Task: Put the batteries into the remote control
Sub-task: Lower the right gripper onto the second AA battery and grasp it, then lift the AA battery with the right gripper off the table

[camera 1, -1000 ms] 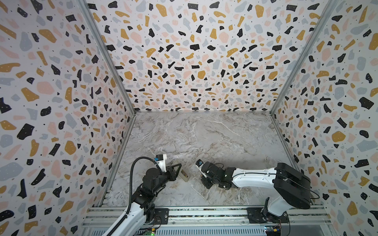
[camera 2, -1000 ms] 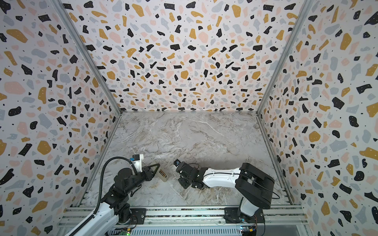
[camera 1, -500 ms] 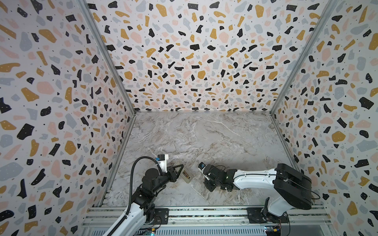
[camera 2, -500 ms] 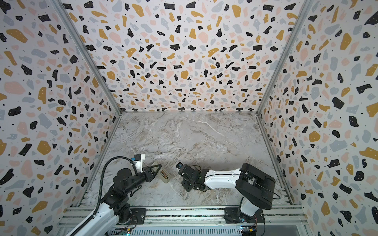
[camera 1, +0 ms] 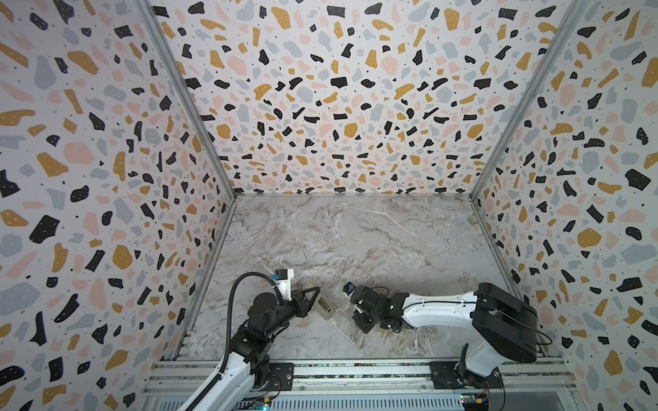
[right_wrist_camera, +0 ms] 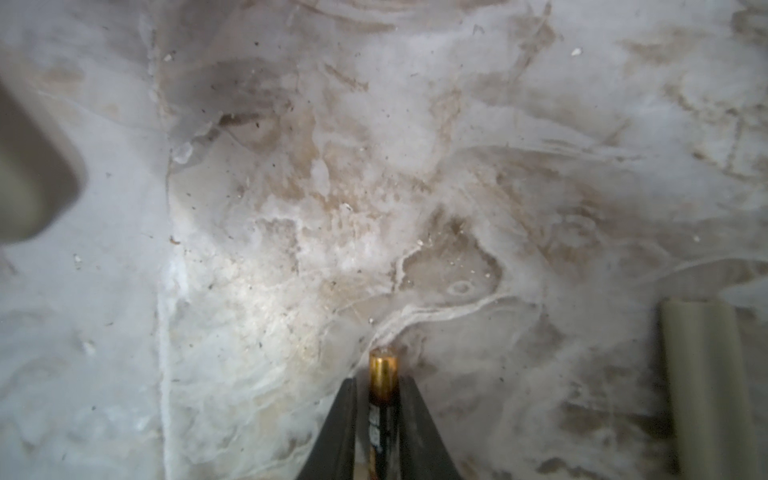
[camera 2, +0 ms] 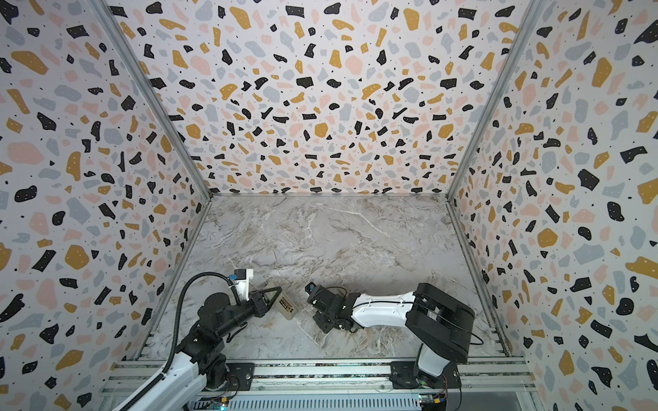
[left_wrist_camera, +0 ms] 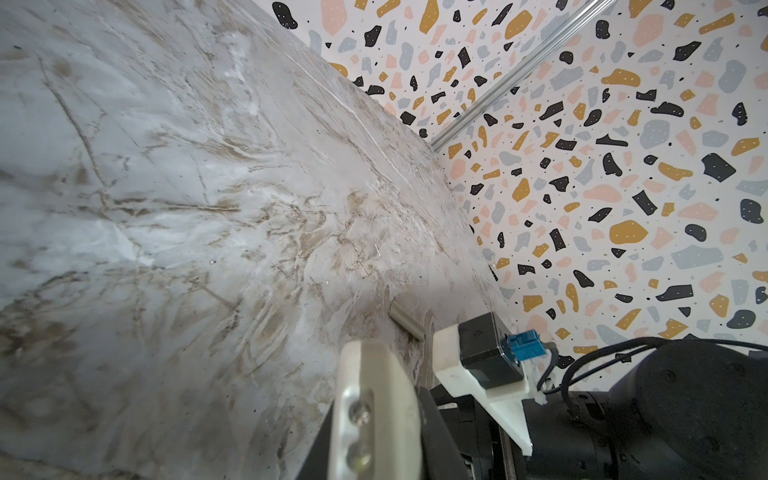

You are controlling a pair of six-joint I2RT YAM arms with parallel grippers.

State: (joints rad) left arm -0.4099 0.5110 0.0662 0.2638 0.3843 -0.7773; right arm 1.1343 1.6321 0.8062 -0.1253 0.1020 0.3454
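Right gripper around battery; cover, perhaps, nearby

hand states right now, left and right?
Left hand: closed on the remote control.
Right hand: slightly open, a battery between its fingers; firmness of grip unclear.

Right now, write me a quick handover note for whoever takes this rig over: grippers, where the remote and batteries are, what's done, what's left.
Left gripper: shut on the remote control, compartment facing up, near the table's front edge.
Right gripper: a battery stands between its jaws, gold end toward the table; firmness of grip unclear.
Done: remote secured. Dark-orange marks in its compartment may be the other battery; too small to tell.
Left: seat this battery.
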